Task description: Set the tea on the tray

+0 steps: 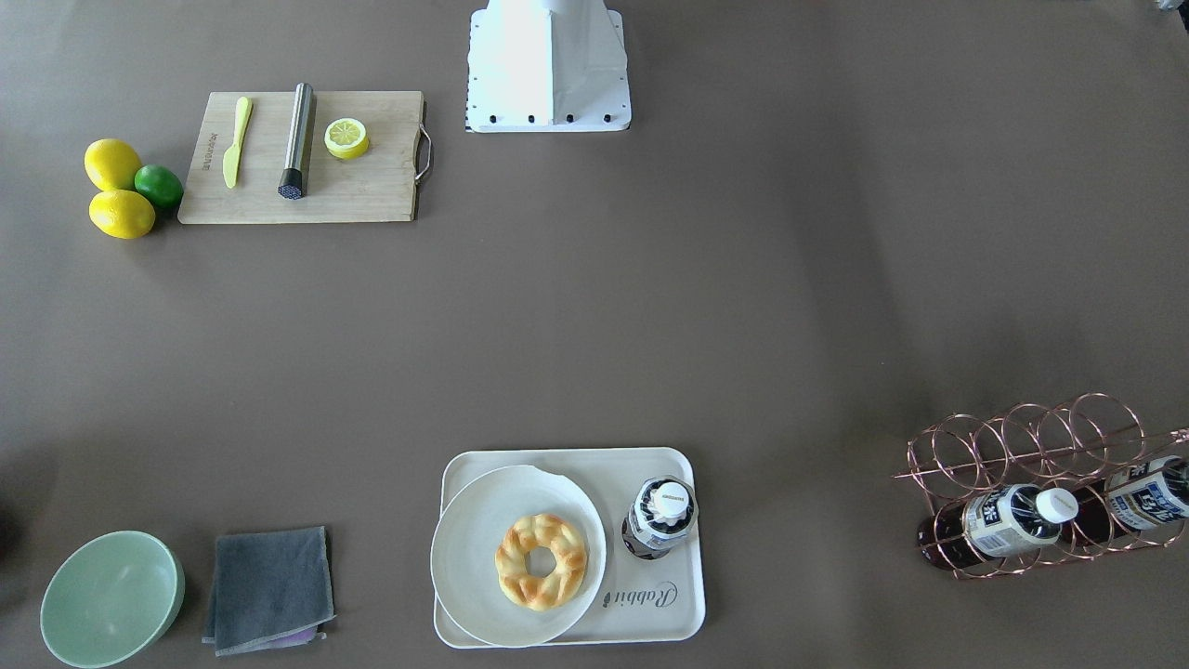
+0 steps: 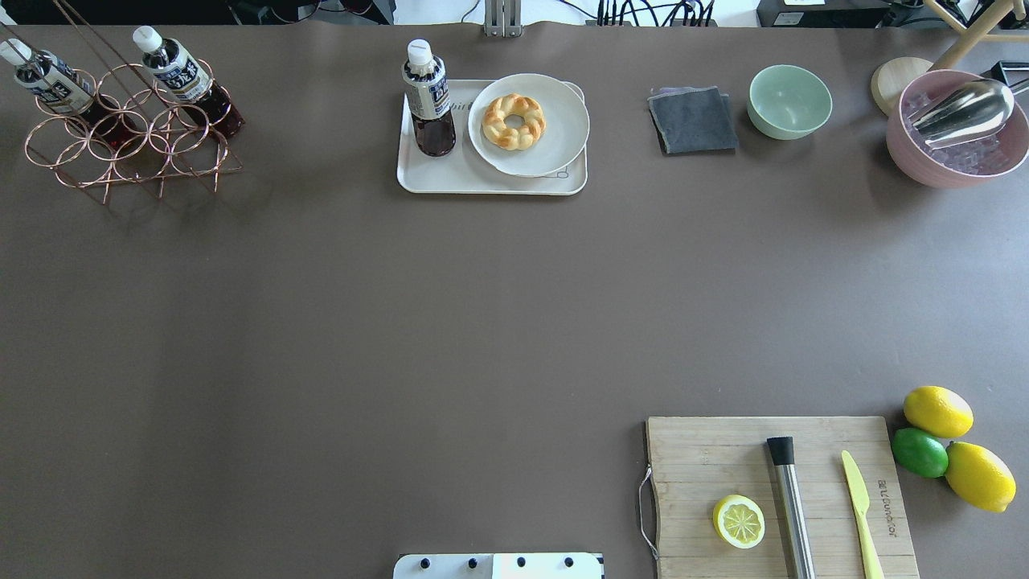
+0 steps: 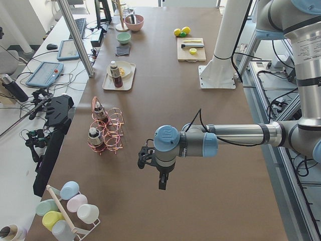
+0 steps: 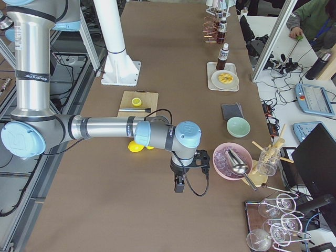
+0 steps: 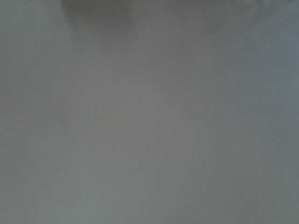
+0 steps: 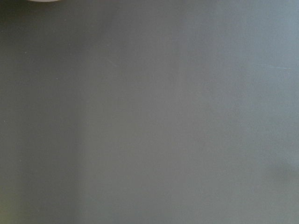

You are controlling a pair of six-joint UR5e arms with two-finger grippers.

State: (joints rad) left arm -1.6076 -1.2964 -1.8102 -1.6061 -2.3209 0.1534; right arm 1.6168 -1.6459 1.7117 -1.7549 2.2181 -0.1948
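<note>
Copper rack point(image 2: 153, 129), far-left corner: two spare bottles point(image 2: 186, 82). Tea point(image 2: 428, 100) upright on tray point(image 2: 450, 178), middle of far edge, left of plate point(image 2: 563, 137). Left tool point(image 3: 162, 185) likely nearer, tea rightward of it; right tool point(image 4: 179, 188) farther. Both tools' opening: cannot tell.

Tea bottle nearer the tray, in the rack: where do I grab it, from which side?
I'd grip the tea at its neck, just under the white cap. It stands upright through the copper rack's rings, wire around the body, only the cap end sticking out free. Come from above that end, on the robot's left.
</note>
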